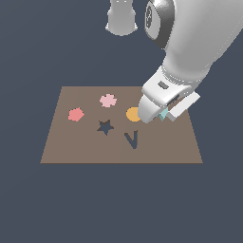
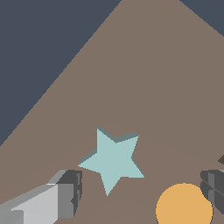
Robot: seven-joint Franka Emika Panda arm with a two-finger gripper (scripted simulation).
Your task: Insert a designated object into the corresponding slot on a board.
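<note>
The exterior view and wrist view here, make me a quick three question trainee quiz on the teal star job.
1. True or false: the gripper is shut on the teal star.
2. Which cutout on the brown board fits the star? A) the V-shaped cutout B) the star-shaped slot C) neither
3. Fill in: in the wrist view, the piece lying beside the star, near one finger, is the orange ____.

Key
1. False. The fingers stand apart on either side and the star lies flat on the board between them.
2. B
3. disc
</note>
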